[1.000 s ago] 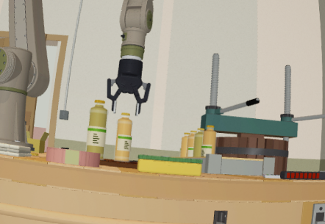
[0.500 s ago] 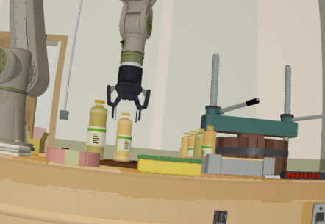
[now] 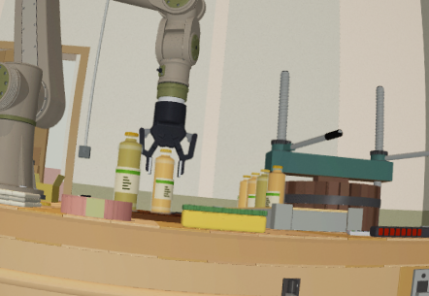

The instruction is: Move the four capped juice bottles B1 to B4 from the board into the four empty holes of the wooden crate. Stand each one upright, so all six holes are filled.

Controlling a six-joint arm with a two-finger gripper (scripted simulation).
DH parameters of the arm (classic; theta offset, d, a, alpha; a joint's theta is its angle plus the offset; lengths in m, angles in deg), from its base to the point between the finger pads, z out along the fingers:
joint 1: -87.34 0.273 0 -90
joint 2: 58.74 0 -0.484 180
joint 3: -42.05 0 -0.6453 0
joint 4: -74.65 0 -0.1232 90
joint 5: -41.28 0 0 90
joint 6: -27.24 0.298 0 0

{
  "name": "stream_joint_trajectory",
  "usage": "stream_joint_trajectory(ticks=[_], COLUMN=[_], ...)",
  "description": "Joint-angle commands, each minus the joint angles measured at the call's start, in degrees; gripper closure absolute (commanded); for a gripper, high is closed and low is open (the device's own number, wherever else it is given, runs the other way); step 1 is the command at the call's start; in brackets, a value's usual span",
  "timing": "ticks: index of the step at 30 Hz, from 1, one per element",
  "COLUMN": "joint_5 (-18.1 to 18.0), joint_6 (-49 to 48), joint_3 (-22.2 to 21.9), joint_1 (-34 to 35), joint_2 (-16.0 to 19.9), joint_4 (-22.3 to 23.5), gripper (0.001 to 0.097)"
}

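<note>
My gripper hangs open directly over the smaller orange juice bottle, its fingers straddling the yellow cap and holding nothing. That bottle stands upright on the dark board. A taller, darker bottle stands upright just to its left, apart from it. To the right, several capped bottles stand close together in a row; the crate that holds them is hidden behind the sponge.
A yellow sponge with a green top lies in front of the bottle row. A pink and green disc sits left of the board. A green press with a dark barrel stands at right.
</note>
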Motion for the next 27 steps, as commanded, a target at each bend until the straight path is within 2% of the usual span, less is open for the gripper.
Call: stream_joint_trajectory(ticks=[1, 13, 27], joint_5=[0.0, 0.0, 0.0], joint_6=[0.0, 0.0, 0.0], joint_3=[0.1, 0.1, 0.0], joint_1=[0.0, 0.0, 0.0], joint_2=[0.0, 0.0, 0.0], joint_4=[0.0, 0.1, 0.1], gripper=[0.0281, 0.0291, 0.0571])
